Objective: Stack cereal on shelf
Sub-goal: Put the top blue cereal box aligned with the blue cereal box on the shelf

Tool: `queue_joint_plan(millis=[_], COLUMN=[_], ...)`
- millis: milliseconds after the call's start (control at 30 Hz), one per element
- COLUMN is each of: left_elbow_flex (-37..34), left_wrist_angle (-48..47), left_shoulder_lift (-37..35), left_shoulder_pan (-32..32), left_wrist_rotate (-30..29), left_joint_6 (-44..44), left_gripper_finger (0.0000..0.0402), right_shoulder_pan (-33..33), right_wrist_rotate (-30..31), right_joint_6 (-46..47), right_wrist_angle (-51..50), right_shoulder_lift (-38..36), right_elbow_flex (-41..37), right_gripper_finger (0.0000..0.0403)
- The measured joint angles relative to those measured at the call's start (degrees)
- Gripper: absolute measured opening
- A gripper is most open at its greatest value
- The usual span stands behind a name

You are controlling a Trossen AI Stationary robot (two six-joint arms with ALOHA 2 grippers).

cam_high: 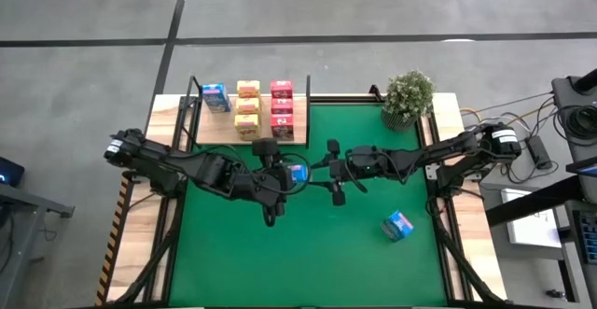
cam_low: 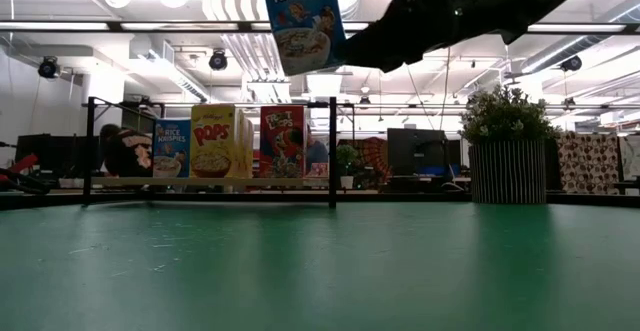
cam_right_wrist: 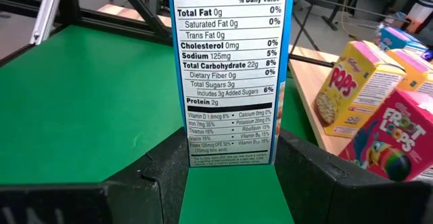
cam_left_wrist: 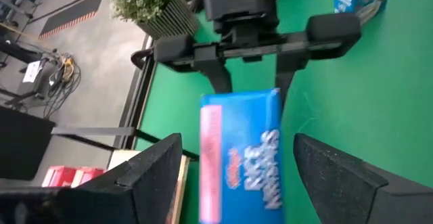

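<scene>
So the right tool [cam_high: 312, 171] is up in the air over the middle of the green mat [cam_high: 373, 262], fingers closed on a blue Rice Krispies box [cam_high: 297, 172]. Its wrist view shows the nutrition panel of that box sitting right between its two fingers [cam_right_wrist: 318, 176]. In the low view the box hangs near the top of the frame, clear of the mat, tilted a little.

The left tool [cam_high: 280, 174] faces it from the other side, and its fingers [cam_left_wrist: 338, 176] stand wide on either flank of the same box without touching it; there's visible gap on both sides in the left wrist view. So the box is held by the right one only, with the left one straddling it.

Moving outward: the shelf [cam_high: 210, 133] sits at the far edge of the worktop [cam_high: 140, 253], behind the mat. On it there's a blue box [cam_high: 215, 96] toward the left end, then a row of yellow Pops boxes [cam_high: 247, 109], then a row of pink Froot Loops boxes [cam_high: 282, 109] just beside them. From the low view they all stand upright, fronts facing out.

One more blue box [cam_high: 398, 225] sits on the mat on the right side, well apart from the shelf and both arms, and stands upright.

A potted plant [cam_high: 408, 98] stands at the far right corner of the mat, near the shelf's right end.
</scene>
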Motion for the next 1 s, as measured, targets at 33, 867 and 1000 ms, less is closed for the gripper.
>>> queue_joint_plan(millis=[33,867,1000], left_elbow_flex=[0.00,-0.13,-0.14], left_wrist_angle=[-0.44,-0.96,-0.92], left_shoulder_lift=[-0.16,0.03,0.03], left_shoulder_pan=[0.03,0.04,0.04], left_wrist_rotate=[-0.04,0.20,0.18], left_joint_6=[-0.26,-0.32,-0.36], left_gripper_finger=[0.0266,0.0159,0.0155], right_shoulder_pan=[0.02,0.02,0.02], right_wrist_rotate=[-0.02,0.07,-0.02], right_joint_6=[0.02,0.20,0.49], right_wrist_angle=[-0.02,-0.04,-0.06], right_shoulder_lift=[0.00,0.00,0.00], right_elbow_flex=[0.00,0.00,0.00], right_gripper_finger=[0.0184,0.0188,0.0200])
